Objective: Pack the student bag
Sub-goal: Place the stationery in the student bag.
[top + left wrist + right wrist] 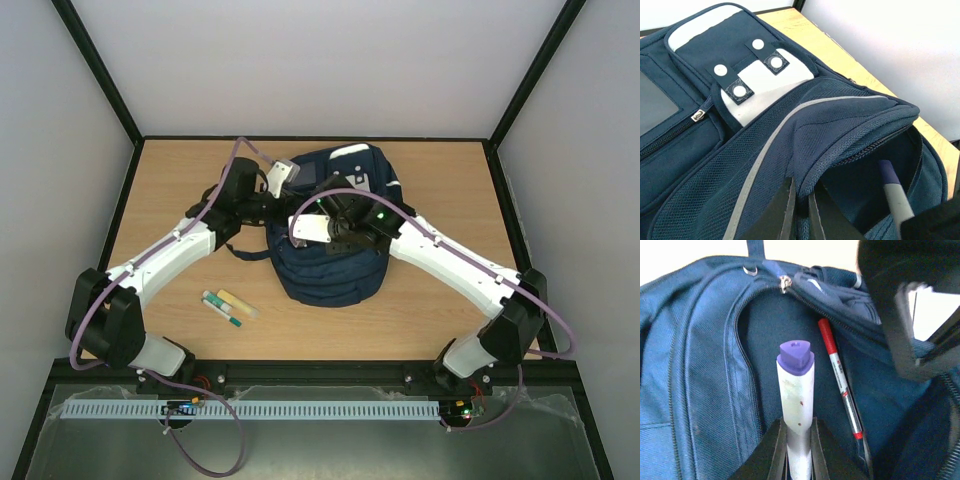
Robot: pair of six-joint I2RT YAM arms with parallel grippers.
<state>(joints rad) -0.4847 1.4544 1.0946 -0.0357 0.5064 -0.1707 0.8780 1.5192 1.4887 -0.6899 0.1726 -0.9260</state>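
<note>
Right gripper (797,432) clamps a purple-capped marker (796,385) at the mouth of the student bag (330,280), centre frame, as left gripper (799,202) pinches the pocket rim; should that pinch slip, the opening could close and block the marker

The student bag (330,272), navy-blue fabric with white patches and a pale reflective stripe, lies flat on the table (180,180) toward its far edge, 1 zipped compartment gaping open.

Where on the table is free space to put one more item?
Bare wood: far right of the student bag up to the table edge, and the far-left corner. Crowded: near-left by the three markers, and around the bag.
</note>
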